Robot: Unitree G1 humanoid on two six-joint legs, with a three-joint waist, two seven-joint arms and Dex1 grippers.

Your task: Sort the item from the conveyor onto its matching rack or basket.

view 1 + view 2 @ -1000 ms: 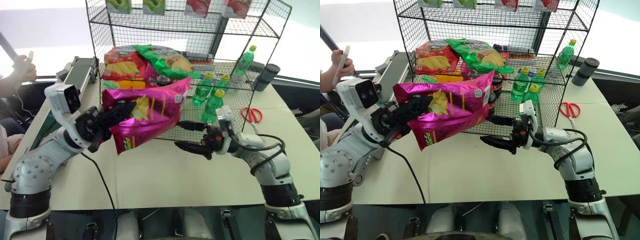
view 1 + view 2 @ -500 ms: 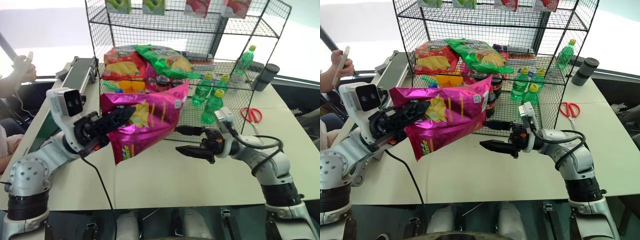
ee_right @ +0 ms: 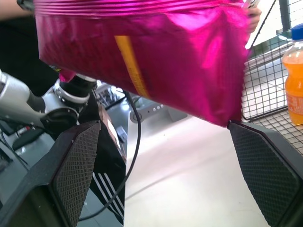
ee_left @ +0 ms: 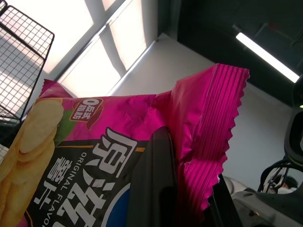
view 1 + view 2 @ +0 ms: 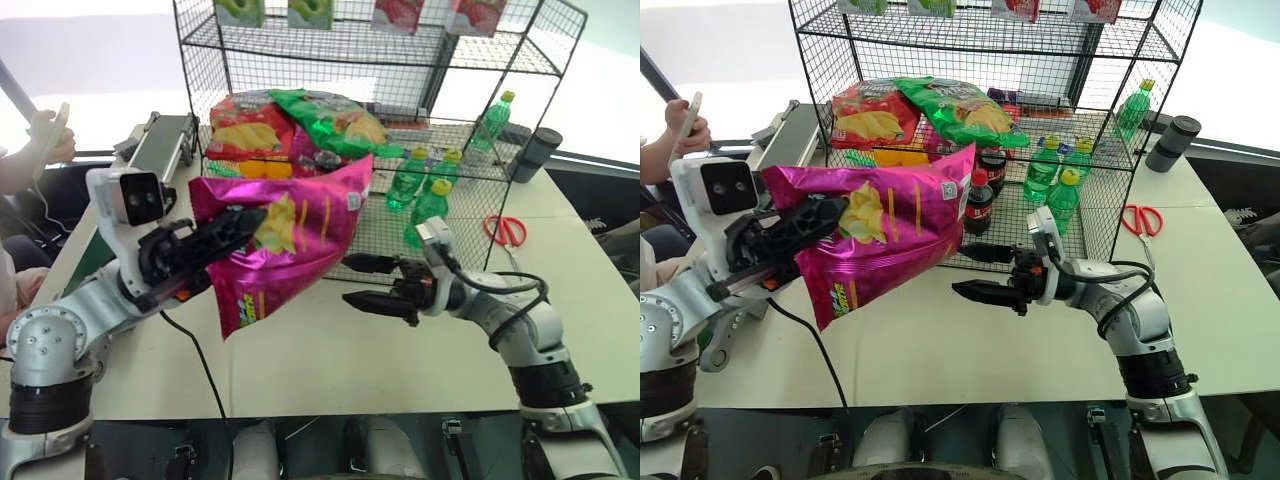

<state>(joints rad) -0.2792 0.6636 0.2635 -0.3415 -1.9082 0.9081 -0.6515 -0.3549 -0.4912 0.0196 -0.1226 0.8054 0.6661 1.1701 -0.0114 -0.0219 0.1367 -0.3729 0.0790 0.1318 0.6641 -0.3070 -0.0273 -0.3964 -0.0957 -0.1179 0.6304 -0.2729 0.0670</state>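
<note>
While our left gripper (image 5: 235, 225) pinches the pink bag (image 5: 290, 235) mid-air at frame centre, before the rack (image 5: 480, 150), right gripper (image 5: 365, 285) fingers spread beneath. We should support its lower edge, then lift toward the crisp tier.

3 crisp bags (image 5: 885, 225), 4 green bottles (image 5: 1042, 168), 1 pair of scissors (image 5: 1138, 217), 1 dark cup (image 5: 1167, 142).

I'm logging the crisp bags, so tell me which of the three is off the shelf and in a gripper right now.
The magenta-pink crisp bag, pinched by the left gripper in front of the rack. The red bag and green bag lie on its middle shelf.
</note>
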